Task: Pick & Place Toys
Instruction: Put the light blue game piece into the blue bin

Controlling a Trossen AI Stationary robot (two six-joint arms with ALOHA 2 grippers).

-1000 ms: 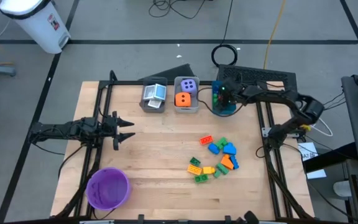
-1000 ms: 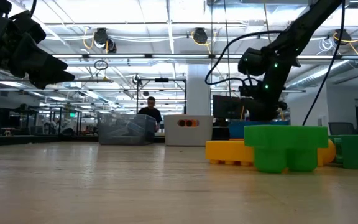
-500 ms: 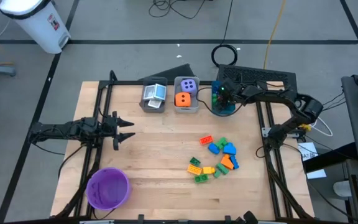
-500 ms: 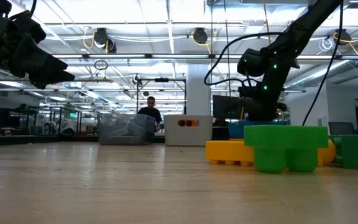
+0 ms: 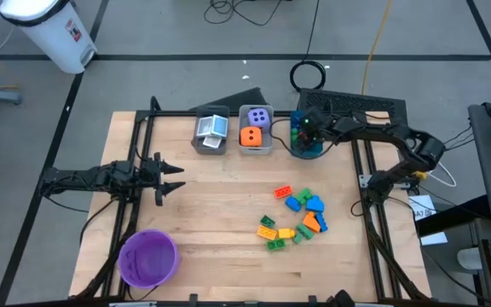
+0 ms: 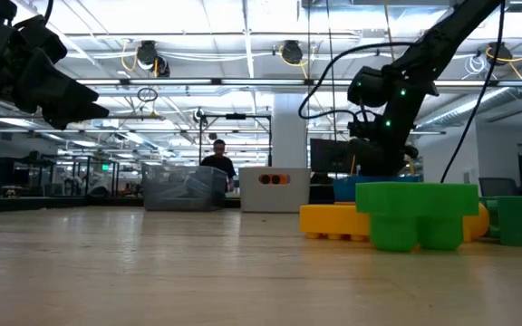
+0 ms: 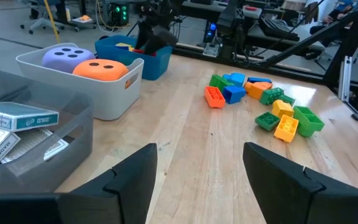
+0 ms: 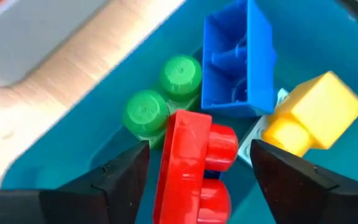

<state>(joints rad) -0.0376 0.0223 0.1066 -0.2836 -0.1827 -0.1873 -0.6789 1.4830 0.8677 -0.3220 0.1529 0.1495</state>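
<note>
My right gripper [image 5: 301,130] hangs open over the blue bin [image 5: 309,149] at the table's far right, pointing steeply down. In the right wrist view a red brick [image 8: 194,162] lies between its fingers with a gap on each side, beside a green brick [image 8: 160,102], a blue brick [image 8: 235,62] and a yellow brick [image 8: 312,115] inside the bin. Several loose bricks [image 5: 295,217] lie on the table right of the middle. My left gripper [image 5: 176,177] waits open at the table's left side, with nothing between its fingers [image 7: 197,168].
A white bin [image 5: 257,147] holds a purple die [image 5: 260,117] and an orange die [image 5: 250,136]. Beside it a grey bin [image 5: 211,141] holds cards [image 7: 17,118]. A purple bowl [image 5: 148,257] stands at the near left. A metal frame runs along the table's sides.
</note>
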